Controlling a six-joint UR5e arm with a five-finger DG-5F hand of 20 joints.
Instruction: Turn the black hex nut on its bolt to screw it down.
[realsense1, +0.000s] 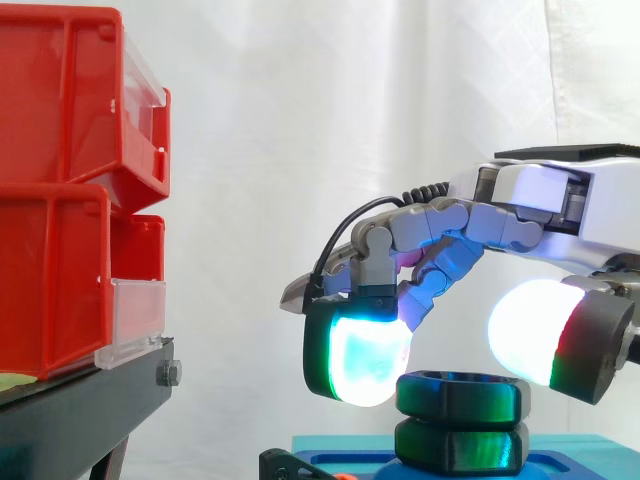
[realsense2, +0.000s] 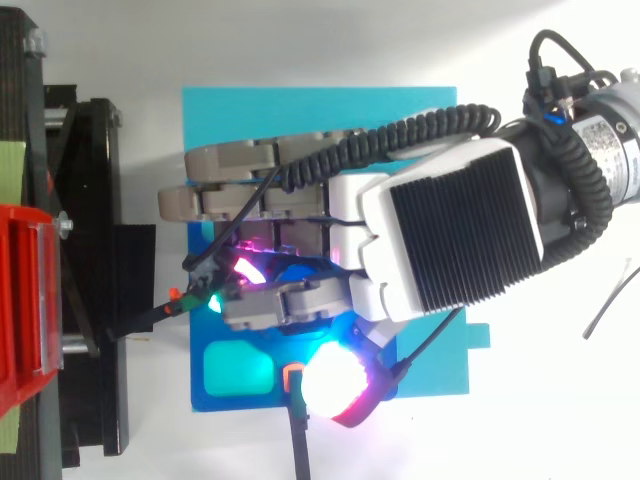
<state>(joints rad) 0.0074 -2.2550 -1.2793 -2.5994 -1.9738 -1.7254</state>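
Black hex nut (realsense1: 462, 393): position, please? (K.)

Side view: low, right of centre, sitting level. It is stacked directly over a 2nd black hex-shaped piece (realsense1: 462, 447), and both stand on the blue plate (realsense1: 590, 448). Green reflections show on their faces. (M.)

And the hand (realsense1: 535, 200)? (K.)

It enters from the right edge of the side view and arches leftward over the nut from above. Not clamped on the nut; just touching it, or clear of it: cannot tell. The 2 views overlap hand and nut without showing any contact. (M.)

Top view? (K.)

The hand lies across the middle of the plate, with the arm coming in from the right. A lighter teal recess (realsense2: 235, 368) shows near the plate's lower-left corner. (M.)

Surroundings? (K.)

Red bins (realsense1: 50, 280) are stacked at the left on the black stand (realsense1: 85, 405), well apart from the nut. A white curtain (realsense1: 300, 120) hangs behind everything. (M.)
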